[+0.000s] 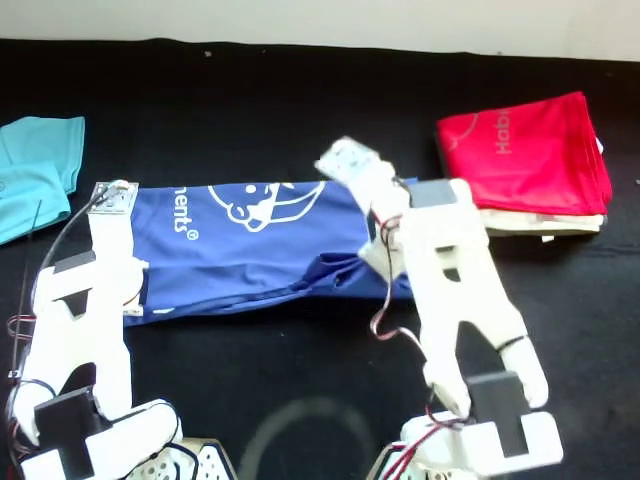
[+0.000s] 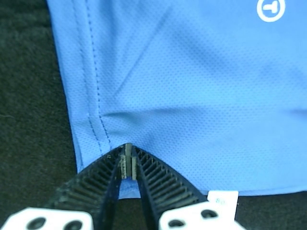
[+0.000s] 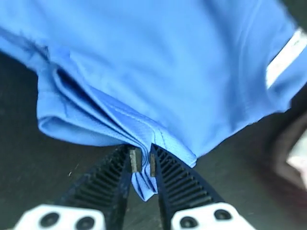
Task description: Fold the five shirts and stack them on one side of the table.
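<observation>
Two white arms extend over a black table (image 1: pixel 300 380). The left gripper (image 2: pixel 128 163) pinches the hemmed edge of a blue shirt (image 1: pixel 250 250); the right gripper (image 3: pixel 140 163) clamps bunched folds at its other end. The shirt lies mid-table between them. Farther back, a folded red shirt (image 1: pixel 525 150) tops a cream one (image 1: pixel 545 222); a teal shirt (image 1: pixel 35 170) lies far left.

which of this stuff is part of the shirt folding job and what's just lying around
Job: blue shirt, pinched by left gripper and right gripper; red shirt, folded on cream shirt; teal shirt at the picture's left edge.
Lying about: black cloth; faint ring mark on it.
</observation>
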You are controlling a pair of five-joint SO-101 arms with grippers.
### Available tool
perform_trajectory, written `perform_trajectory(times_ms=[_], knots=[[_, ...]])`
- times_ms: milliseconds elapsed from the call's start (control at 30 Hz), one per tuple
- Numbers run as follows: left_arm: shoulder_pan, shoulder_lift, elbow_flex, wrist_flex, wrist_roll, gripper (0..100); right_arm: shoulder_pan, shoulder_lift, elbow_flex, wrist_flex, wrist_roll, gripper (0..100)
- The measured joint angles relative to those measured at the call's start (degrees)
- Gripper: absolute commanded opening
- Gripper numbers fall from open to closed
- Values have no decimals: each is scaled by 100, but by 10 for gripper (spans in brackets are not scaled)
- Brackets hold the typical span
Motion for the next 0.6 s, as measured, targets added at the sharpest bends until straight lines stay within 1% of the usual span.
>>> perform_trajectory(times_ms=[333, 500, 533, 600], knots=[[0, 0, 0, 0, 0, 9, 0, 2057, -1987, -105, 0, 5], [0, 0, 0, 0, 0, 9, -88, 2892, -2655, -105, 0, 12], [0, 0, 0, 0, 0, 9, -123, 2989, -2734, -105, 0, 27], [0, 0, 0, 0, 0, 9, -176, 3095, -2804, -105, 0, 88]])
